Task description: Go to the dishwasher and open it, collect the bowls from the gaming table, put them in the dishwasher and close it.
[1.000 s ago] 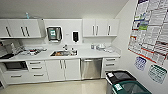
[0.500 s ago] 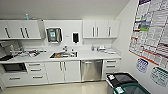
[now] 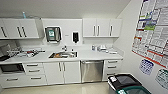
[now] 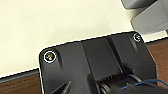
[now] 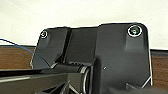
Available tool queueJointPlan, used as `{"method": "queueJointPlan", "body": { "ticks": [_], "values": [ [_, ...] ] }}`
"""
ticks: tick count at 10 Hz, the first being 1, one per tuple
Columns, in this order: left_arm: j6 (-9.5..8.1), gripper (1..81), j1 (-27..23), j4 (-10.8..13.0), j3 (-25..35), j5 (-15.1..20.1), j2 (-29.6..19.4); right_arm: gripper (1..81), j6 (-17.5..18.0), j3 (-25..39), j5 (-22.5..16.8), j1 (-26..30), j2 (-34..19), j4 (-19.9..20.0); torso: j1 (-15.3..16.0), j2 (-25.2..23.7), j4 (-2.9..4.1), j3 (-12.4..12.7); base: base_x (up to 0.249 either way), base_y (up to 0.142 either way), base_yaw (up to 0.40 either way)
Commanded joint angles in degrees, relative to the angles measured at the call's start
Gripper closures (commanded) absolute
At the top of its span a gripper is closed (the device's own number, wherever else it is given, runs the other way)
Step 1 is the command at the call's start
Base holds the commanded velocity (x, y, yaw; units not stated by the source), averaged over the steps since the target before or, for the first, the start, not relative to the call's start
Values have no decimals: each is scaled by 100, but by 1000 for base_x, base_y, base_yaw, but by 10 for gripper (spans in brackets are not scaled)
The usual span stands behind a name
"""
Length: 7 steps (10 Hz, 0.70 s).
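The dishwasher [image 3: 92,70] is built in under the white counter, right of the sink cabinet. Its stainless-steel front is shut, with the long bar handle [image 3: 92,62] across the top. It stands some way ahead of me, across a stretch of pale floor [image 3: 62,88]. The bowls and the gaming table are out of view. In both wrist views my own dark plate hangs over a pale floor and a brown strip.
A steel sink [image 3: 63,54] is set in the counter [image 3: 100,55], with a dish rack [image 3: 23,52] to its left. White cabinets line the wall above and below. Two lidded bins [image 3: 125,83] stand low at the right, by a wall of posters [image 3: 152,32].
The whole head view has shifted a little, so the camera has moved. The dishwasher stays shut.
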Motion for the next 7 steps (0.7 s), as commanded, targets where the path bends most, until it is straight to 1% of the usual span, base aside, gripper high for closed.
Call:
{"method": "queueJointPlan", "body": {
  "ticks": [1, 7],
  "values": [
    [8, 10, -292, -4, 14, 320, -49, 10, -24, 31, -297, 236, -42, -2, 0, 2, 0, 0, 108, 0, 0],
    [8, 10, -284, -4, 14, 320, -49, 10, -24, 31, -297, 236, -33, -2, -2, 2, 0, 0, 113, 0, 0]
  ]
}}
